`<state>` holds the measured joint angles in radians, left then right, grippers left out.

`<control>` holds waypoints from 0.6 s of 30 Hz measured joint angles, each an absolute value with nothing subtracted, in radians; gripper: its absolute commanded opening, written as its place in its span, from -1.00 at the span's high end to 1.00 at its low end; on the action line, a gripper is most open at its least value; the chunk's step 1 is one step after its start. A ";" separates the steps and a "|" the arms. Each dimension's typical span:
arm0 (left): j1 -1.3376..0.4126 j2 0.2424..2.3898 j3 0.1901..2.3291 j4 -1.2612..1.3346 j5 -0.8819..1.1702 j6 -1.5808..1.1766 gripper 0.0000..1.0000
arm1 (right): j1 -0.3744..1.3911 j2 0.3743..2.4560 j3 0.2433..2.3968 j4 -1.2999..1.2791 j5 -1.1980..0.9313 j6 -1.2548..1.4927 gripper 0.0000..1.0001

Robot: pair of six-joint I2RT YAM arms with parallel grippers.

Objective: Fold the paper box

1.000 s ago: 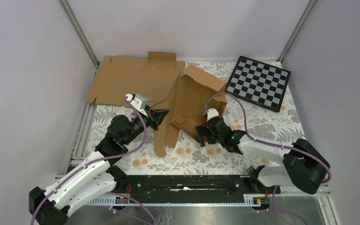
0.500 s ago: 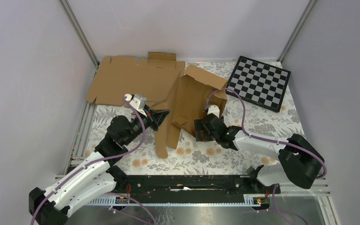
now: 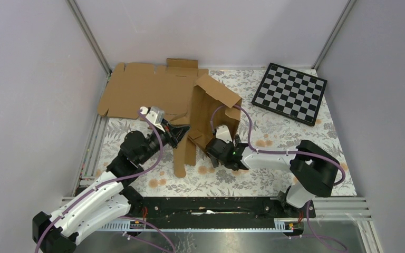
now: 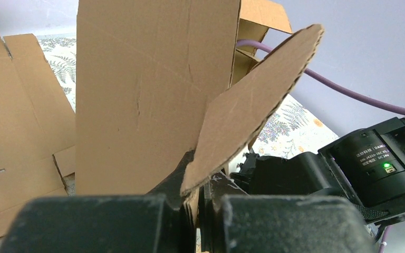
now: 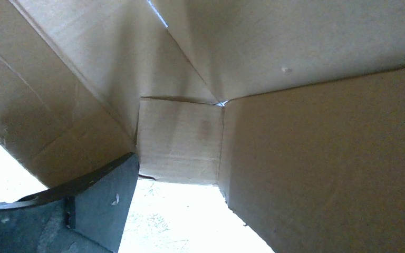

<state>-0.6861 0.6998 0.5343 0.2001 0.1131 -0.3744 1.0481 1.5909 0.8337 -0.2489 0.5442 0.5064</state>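
The paper box [image 3: 211,108] stands half folded at mid table, its walls raised and a long flap [image 3: 182,155] trailing toward me. My left gripper [image 3: 182,130] is shut on the box's left flap; in the left wrist view the cardboard [image 4: 147,89] rises from between the closed fingers [image 4: 200,184]. My right gripper [image 3: 214,153] is at the box's near end, reaching into it. The right wrist view shows the box's inside walls [image 5: 295,63] and one finger [image 5: 103,197] at lower left. The other finger is hidden behind a wall, with a wide gap between them.
A flat brown cardboard sheet [image 3: 147,89] lies at the back left, partly under the box. A black-and-white checkerboard [image 3: 290,94] lies at the back right. The floral table cover [image 3: 274,158] ends at grey walls on the left, back and right.
My right arm has swung left and pushed the box's near end left. The box has shifted left and stands more upright. My left gripper has kept its hold and hardly moved.
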 measured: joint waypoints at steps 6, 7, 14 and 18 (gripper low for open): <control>-0.686 0.691 0.534 0.188 0.113 -0.374 1.00 | 1.052 1.596 0.838 -0.251 0.568 0.524 -0.99; -0.686 0.689 0.534 0.185 0.113 -0.374 1.00 | 1.052 1.593 0.837 -0.247 0.567 0.528 -0.97; -0.686 0.686 0.534 0.182 0.110 -0.375 1.00 | 0.986 1.504 0.810 -0.154 0.487 0.590 -0.62; -0.686 0.682 0.534 0.186 0.111 -0.376 1.00 | 0.919 1.444 0.767 -0.078 0.441 0.661 -0.32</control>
<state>-0.6861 0.6819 0.5339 0.1856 0.1108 -0.3763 0.9188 1.4445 0.7673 -0.0776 0.4412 0.6613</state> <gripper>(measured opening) 0.021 0.760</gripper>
